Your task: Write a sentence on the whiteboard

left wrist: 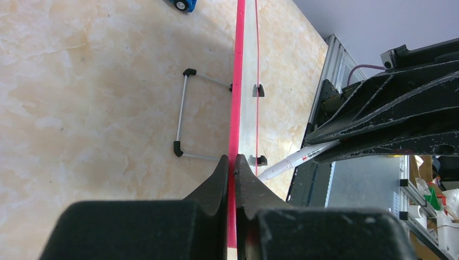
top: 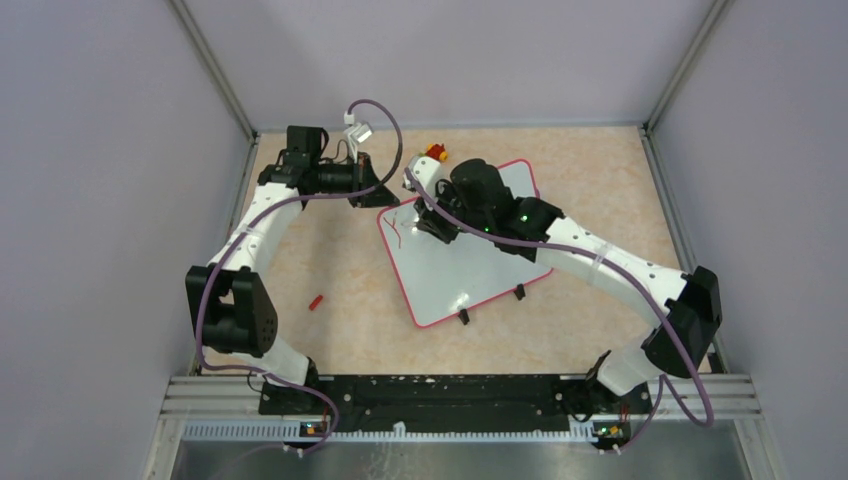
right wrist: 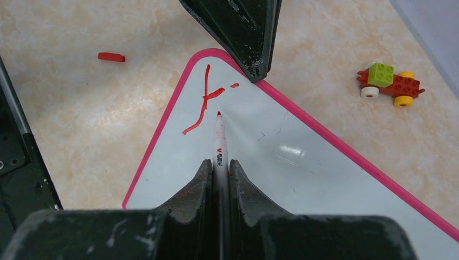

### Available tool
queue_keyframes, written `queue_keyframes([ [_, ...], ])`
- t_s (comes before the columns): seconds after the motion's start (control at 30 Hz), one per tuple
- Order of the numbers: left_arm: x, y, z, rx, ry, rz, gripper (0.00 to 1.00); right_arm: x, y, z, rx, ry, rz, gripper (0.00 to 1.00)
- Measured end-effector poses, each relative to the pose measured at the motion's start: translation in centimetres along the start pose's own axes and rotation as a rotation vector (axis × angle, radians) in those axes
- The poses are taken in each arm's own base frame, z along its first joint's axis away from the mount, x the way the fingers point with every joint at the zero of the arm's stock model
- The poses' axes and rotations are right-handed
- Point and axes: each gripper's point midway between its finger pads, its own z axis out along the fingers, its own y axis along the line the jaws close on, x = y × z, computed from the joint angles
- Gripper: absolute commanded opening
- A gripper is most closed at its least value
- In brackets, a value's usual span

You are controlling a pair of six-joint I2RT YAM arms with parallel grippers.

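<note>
- Cap (top: 316, 300), red, lies on the table (top: 600, 180) at left.
- Left end effector (left wrist: 231, 160) is clamped on the whiteboard (top: 470, 270) rim, at its far-left corner.
- Red strokes (right wrist: 204, 100) mark that corner.
- Right end effector (right wrist: 220, 162) pinches a marker (right wrist: 218, 138), tip beside the strokes.
- Toy car (right wrist: 389, 84) stands off the board.

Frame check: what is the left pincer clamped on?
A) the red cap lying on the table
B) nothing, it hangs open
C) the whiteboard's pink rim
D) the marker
C: the left wrist view shows the left pincer shut on the pink rim of the whiteboard, while the marker sits in the right pincer.
</note>
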Motion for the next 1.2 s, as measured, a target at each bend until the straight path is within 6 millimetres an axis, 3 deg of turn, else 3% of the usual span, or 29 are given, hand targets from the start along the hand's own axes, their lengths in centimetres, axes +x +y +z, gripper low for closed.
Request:
queue_keyframes([
  [1.2,0.1,0.0,0.0,-0.007,0.005,-0.004,0.0,2.0,0.7,0.6,-0.034,0.043,-0.006,0.0],
])
